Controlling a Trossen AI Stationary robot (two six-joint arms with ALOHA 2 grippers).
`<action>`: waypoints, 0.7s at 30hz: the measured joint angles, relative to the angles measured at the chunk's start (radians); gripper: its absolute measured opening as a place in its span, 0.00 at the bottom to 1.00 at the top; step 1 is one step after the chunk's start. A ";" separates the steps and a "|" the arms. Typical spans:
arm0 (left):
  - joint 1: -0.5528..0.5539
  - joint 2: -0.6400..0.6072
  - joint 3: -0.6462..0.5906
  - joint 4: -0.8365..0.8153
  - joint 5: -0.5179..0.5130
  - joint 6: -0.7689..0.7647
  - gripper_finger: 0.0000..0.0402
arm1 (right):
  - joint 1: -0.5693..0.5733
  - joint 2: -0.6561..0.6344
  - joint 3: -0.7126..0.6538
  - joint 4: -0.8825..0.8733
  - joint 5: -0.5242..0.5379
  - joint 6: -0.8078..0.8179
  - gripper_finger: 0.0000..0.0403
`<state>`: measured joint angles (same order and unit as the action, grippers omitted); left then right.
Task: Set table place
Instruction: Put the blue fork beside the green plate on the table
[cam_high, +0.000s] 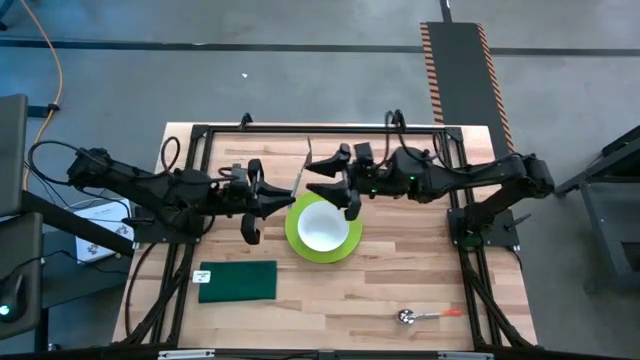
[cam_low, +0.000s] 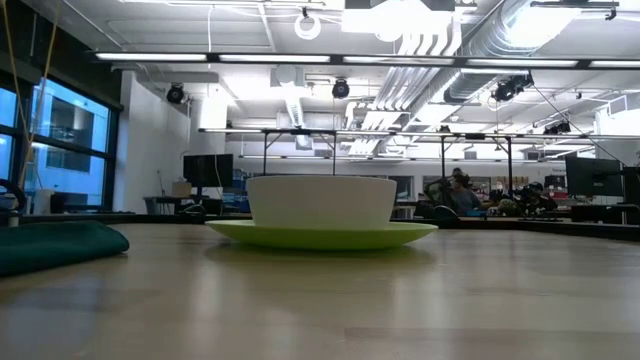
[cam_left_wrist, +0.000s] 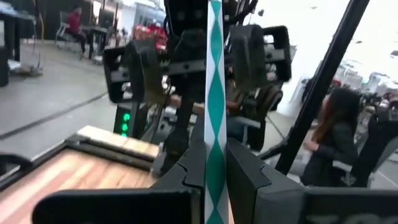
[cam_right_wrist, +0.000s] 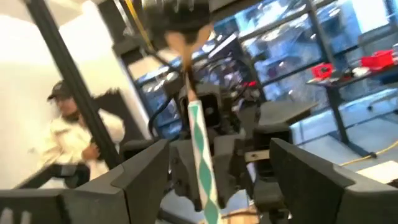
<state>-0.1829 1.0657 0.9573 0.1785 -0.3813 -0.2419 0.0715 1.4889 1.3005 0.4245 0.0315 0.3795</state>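
Note:
My left gripper (cam_high: 283, 197) is above the middle of the wooden table (cam_high: 400, 280), shut on a thin utensil with a teal-and-white patterned handle (cam_high: 302, 172). My right gripper (cam_high: 332, 187) faces it from the right, open. In the right wrist view its fingers stand on either side of the utensil (cam_right_wrist: 200, 149) without touching it. A white bowl (cam_high: 322, 226) sits on a lime-green plate (cam_high: 300, 245) just near of both grippers. Both also show in the low view, the bowl (cam_low: 320, 203) on the plate (cam_low: 322, 235). My left gripper pinches the utensil's patterned handle (cam_left_wrist: 215, 134) between its two fingers (cam_left_wrist: 249, 177). The fingers come level from the table's left and lie across the utensil. The utensil is lifted clear of the table, and its far end points toward the far edge.
A dark green cloth (cam_high: 238, 281) lies near left, and shows in the low view (cam_low: 55, 245). A spoon with an orange handle (cam_high: 425, 316) lies near right. A black frame (cam_high: 320, 130) edges the table. People show in the room behind (cam_left_wrist: 333, 143) (cam_right_wrist: 71, 134).

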 joint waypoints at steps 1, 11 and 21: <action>0.000 0.005 0.001 0.006 -0.002 -0.004 0.06 | 0.000 0.009 0.025 -0.032 -0.017 -0.003 0.66; 0.000 0.019 0.001 0.002 -0.005 -0.017 0.06 | 0.000 0.042 0.106 -0.125 -0.055 -0.006 0.66; 0.000 0.021 0.001 -0.002 -0.005 -0.017 0.06 | 0.000 0.041 0.106 -0.122 -0.013 -0.004 0.54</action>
<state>-0.1829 1.0866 0.9585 0.1768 -0.3866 -0.2592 0.0715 1.5299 1.4067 0.3023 0.0189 0.3759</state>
